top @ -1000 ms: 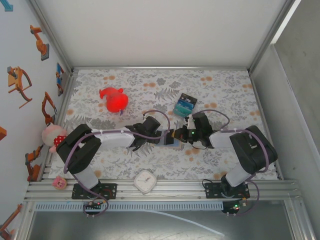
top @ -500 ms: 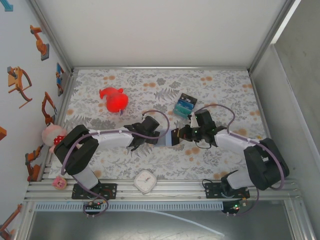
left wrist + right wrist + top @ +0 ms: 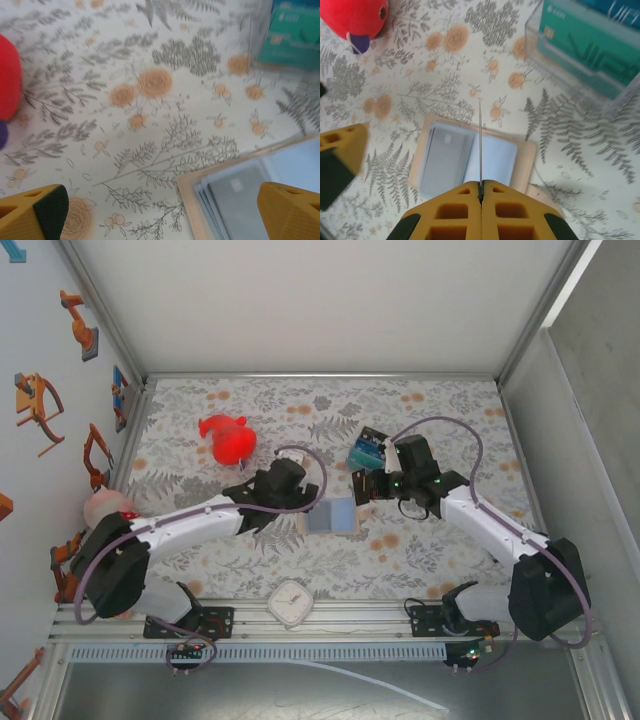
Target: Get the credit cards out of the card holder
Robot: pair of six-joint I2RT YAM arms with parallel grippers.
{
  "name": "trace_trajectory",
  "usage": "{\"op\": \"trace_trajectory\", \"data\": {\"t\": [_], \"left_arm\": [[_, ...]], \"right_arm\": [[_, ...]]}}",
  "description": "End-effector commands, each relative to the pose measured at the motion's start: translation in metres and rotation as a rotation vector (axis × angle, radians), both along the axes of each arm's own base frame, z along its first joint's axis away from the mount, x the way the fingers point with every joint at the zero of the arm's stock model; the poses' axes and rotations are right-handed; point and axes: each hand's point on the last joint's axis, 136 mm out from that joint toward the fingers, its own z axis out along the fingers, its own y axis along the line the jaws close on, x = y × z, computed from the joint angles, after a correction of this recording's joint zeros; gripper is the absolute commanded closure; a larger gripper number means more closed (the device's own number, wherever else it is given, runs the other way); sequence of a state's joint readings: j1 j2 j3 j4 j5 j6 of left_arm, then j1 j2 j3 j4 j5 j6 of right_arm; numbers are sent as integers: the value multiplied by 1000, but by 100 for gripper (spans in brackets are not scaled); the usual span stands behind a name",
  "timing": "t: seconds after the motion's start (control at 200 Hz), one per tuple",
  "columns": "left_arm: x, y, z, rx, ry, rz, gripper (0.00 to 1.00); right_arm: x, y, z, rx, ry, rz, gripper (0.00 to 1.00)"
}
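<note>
The tan card holder (image 3: 332,517) lies open and flat on the flowered cloth, its light blue lining up. A grey-looking card (image 3: 239,197) sits in its left pocket. My right gripper (image 3: 481,185) is shut on a thin credit card (image 3: 480,140), seen edge-on, above the card holder (image 3: 470,160). From above, that gripper (image 3: 363,487) hangs just past the holder's far right corner. My left gripper (image 3: 162,207) is open wide over the cloth with nothing between its fingers, the card holder's corner (image 3: 200,200) by its right finger. From above it (image 3: 303,500) is at the holder's far left.
A clear box of teal cards (image 3: 368,450) stands just behind the right gripper. A red toy (image 3: 230,439) lies at the back left. A white clock (image 3: 290,602) sits at the near edge, a pink doll (image 3: 105,508) by the left wall.
The right gripper has drawn the card away from the holder, back and to the right. The left arm has swung farther back. The holder now shows fully open on the cloth.
</note>
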State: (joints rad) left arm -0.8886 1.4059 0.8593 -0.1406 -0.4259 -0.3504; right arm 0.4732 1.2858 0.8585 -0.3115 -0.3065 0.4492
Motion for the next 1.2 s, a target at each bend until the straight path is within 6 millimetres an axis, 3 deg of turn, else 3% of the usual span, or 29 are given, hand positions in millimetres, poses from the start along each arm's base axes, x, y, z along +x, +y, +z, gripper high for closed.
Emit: {"op": "trace_trajectory", "data": {"t": [0.0, 0.26, 0.486, 0.836, 1.192], "left_arm": [[0, 18, 19, -89, -42, 55, 3], [-13, 54, 40, -306, -114, 168, 3], [-19, 61, 27, -346, -74, 208, 3], [-10, 27, -5, -448, 101, 134, 3], [-2, -12, -36, -507, 258, 36, 0]], "right_arm": [[13, -14, 20, -109, -111, 7, 100], [50, -23, 46, -273, -271, 21, 100], [88, -21, 53, -411, -370, 63, 100], [134, -20, 47, -540, -435, 147, 100], [153, -27, 34, -546, -444, 252, 100]]}}
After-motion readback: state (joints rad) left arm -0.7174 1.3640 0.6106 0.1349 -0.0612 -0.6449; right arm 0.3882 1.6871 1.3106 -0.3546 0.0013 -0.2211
